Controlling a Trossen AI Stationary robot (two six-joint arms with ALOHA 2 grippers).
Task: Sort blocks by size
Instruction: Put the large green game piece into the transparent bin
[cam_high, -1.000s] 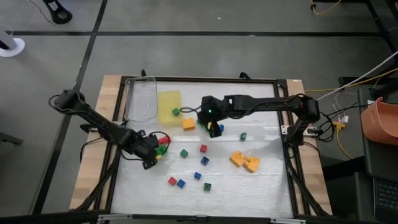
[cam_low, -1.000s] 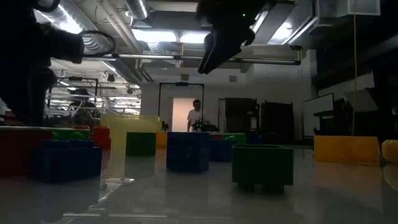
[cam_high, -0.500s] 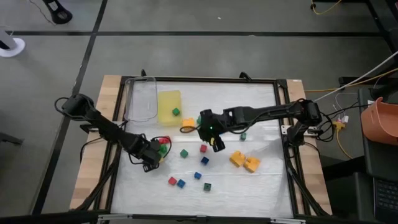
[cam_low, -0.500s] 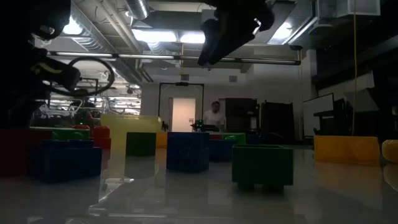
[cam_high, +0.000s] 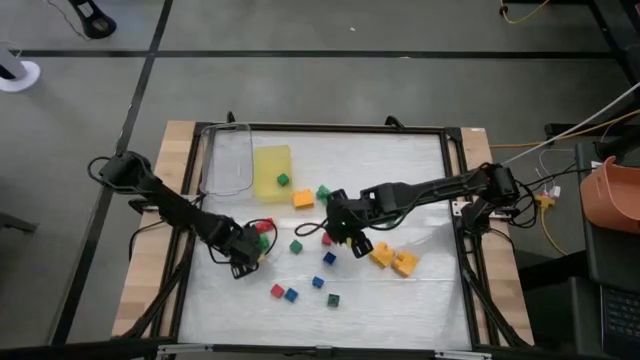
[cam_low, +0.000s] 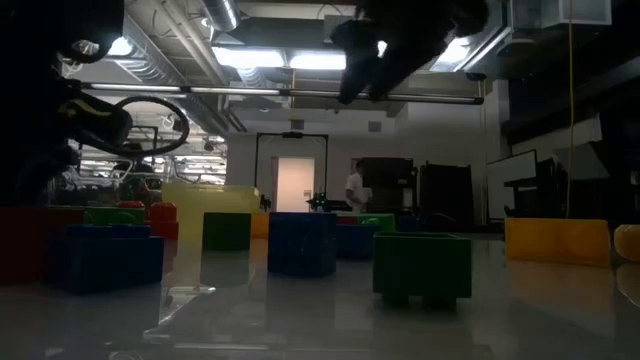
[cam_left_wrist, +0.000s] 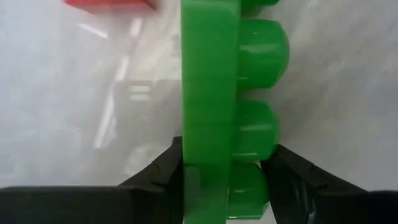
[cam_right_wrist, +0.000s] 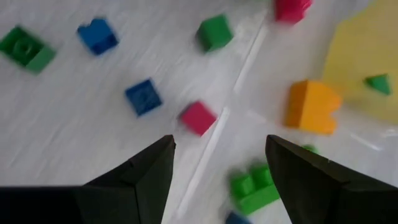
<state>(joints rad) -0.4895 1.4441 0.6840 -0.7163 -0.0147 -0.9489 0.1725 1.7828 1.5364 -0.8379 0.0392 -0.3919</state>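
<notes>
Broadly, the table (cam_high: 420, 290) carries blocks scattered across its middle, a yellow tray (cam_high: 268, 170) and a clear container (cam_high: 228, 160) at far left. Left gripper (cam_high: 243, 252), at near left, is clamped on a long green brick (cam_left_wrist: 205, 112); beside a red cluster (cam_high: 262, 231), lowering it could knock those. Right gripper (cam_high: 345, 228), spread wide and empty over the centre, hovers above a red cube (cam_right_wrist: 198, 118); crowding neighbours could be shoved on descent, chiefly the orange bricks (cam_high: 393, 258).
</notes>
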